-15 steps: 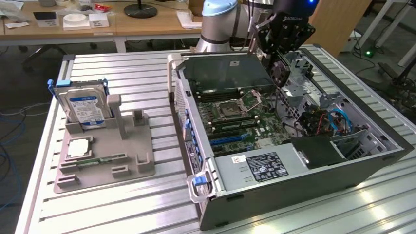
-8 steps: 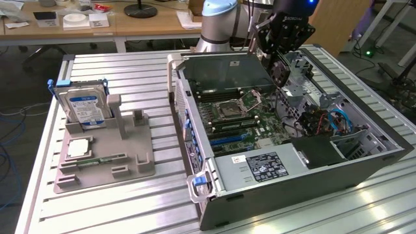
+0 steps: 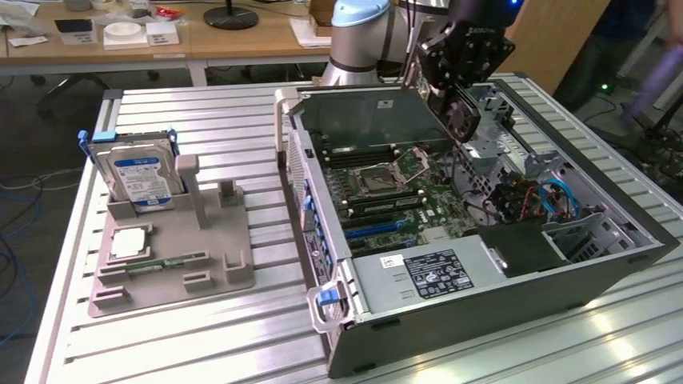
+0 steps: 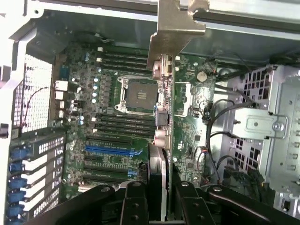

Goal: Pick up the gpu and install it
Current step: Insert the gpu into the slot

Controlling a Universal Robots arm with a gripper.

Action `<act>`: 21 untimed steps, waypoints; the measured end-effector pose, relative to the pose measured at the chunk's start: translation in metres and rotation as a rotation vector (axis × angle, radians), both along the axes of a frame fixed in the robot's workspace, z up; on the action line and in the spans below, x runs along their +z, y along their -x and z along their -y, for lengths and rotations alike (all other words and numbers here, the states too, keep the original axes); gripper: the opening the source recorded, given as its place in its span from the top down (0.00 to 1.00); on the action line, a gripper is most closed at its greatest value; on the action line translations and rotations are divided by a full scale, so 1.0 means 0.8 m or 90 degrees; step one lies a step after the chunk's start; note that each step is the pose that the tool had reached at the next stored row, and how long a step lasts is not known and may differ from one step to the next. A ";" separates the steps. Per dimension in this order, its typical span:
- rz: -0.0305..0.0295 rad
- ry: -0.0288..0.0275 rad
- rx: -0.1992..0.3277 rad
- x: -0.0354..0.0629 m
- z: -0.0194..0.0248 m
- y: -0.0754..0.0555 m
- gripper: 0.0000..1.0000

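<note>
The gpu [image 4: 163, 112] hangs beneath the fingers [image 4: 136, 206], which are clamped on its thin body. It is above the motherboard [image 4: 112, 159] in the open case [image 3: 481, 304], toward the bench's [image 3: 192, 336] far edge. If it came down out of line with a slot, its lower edge could strike the bare CPU socket [image 4: 138, 93] or foul the black cables [image 4: 215, 140]. Its bracket [image 4: 176, 33] could snag the case wall. The card is dark and flat, with a silvery bent bracket and what looks like a round fan.

gpu [image 4: 164, 89] with dull silvery metal bracket; ribbed metal table [image 3: 192, 344].
</note>
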State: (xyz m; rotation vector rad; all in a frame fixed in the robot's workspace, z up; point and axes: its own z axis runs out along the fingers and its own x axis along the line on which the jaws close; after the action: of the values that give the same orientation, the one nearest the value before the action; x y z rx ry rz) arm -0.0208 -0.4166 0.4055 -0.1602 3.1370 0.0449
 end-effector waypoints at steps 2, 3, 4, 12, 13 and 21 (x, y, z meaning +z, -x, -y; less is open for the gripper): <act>0.0000 -0.0001 0.020 0.000 0.0000 0.000 0.73; 0.0000 0.0000 0.031 0.000 0.0000 0.000 0.73; 0.0000 0.0000 0.042 0.000 0.0000 0.000 0.73; 0.0000 0.0000 0.117 0.000 0.0000 0.000 0.73; 0.0000 -0.0001 0.126 0.000 0.0000 0.000 0.73; 0.0000 -0.0001 0.205 0.000 0.0000 0.000 0.73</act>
State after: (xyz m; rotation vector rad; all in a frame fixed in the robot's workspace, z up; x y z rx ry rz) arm -0.0208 -0.4166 0.4055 -0.6618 3.0752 0.0446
